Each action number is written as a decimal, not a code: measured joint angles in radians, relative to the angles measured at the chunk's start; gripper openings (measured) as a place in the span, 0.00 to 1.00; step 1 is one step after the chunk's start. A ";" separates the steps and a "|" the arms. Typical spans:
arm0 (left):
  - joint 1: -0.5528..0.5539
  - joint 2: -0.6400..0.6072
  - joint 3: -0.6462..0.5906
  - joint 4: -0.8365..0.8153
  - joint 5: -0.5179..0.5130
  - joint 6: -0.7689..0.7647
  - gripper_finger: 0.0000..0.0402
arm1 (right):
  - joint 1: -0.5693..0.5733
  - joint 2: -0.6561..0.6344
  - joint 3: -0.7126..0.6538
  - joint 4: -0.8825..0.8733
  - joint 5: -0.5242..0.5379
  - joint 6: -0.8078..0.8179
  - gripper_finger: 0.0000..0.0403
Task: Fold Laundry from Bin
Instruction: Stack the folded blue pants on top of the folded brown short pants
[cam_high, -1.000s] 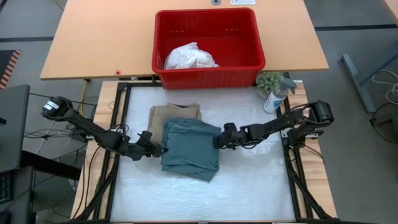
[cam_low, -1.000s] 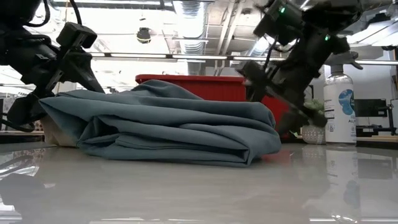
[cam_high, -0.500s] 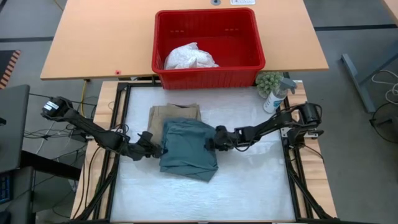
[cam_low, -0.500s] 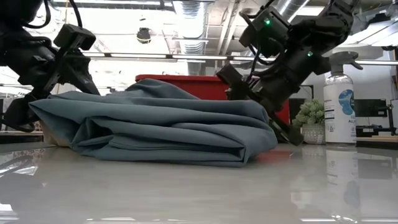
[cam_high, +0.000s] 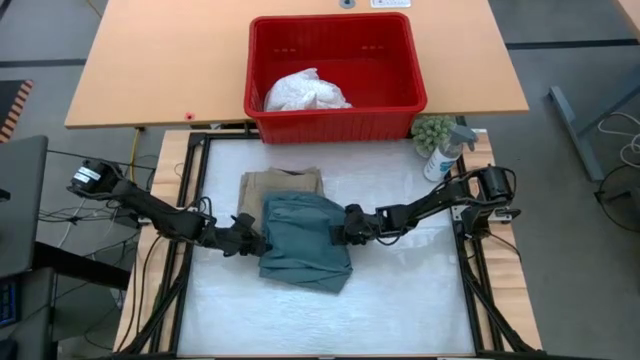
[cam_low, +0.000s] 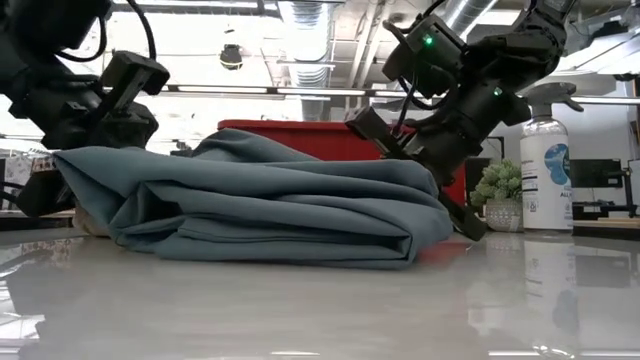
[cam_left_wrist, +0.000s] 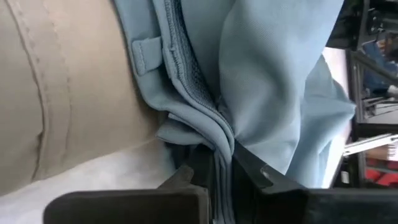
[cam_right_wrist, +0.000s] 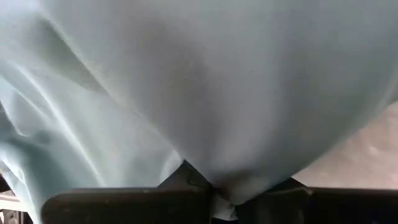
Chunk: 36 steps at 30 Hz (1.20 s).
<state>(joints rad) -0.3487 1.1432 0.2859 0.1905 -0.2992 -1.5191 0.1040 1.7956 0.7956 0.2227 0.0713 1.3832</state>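
The dark teal garment (cam_high: 305, 240) lies folded in a thick bundle on the white table top, and its far part overlaps the folded beige garment (cam_high: 283, 183). My left gripper (cam_high: 258, 243) is shut on the bundle's left edge. My right gripper (cam_high: 341, 233) is shut on its right edge. In the low view the bundle (cam_low: 260, 210) rests flat on the table between both arms. The red bin (cam_high: 335, 110) stands beyond the table's far edge with a crumpled white garment (cam_high: 305, 92) inside. My left gripper pinches the left edge of the teal garment (cam_left_wrist: 219, 144) between its two fingers, several stacked layers with a seam. The fingers slant down from the table's left. The bundle lies on the table. My right gripper pinches a fold at the teal garment's right edge (cam_right_wrist: 219, 186) between its two fingers. It comes slanting down from the table's right. The cloth bulges over the fingers, and the bundle rests on the table.
A spray bottle (cam_high: 443, 155) and a small green plant (cam_high: 432, 130) stand at the table's far right corner. Black frame rails (cam_high: 470, 290) run along the table's sides. The near quarter of the table top (cam_high: 320, 320) is bare.
My right gripper has gone down and toward the table's left onto the teal bundle's right edge and shut on it. My left gripper has shut on the left edge. The bundle has stayed on the table.
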 joint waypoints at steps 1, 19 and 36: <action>0.000 -0.008 0.000 0.001 0.009 -0.010 0.03 | 0.000 -0.004 0.000 -0.002 -0.003 -0.001 0.14; 0.004 -0.077 0.152 -0.024 0.022 0.041 0.00 | -0.027 -0.163 0.191 -0.235 -0.004 -0.219 0.14; 0.001 -0.097 0.163 -0.076 0.069 -0.146 0.01 | -0.052 -0.135 0.369 -0.463 0.007 -0.384 0.14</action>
<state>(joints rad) -0.3473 1.0458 0.4492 0.1149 -0.2304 -1.6650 0.0515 1.6604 1.1641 -0.2406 0.0779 0.9994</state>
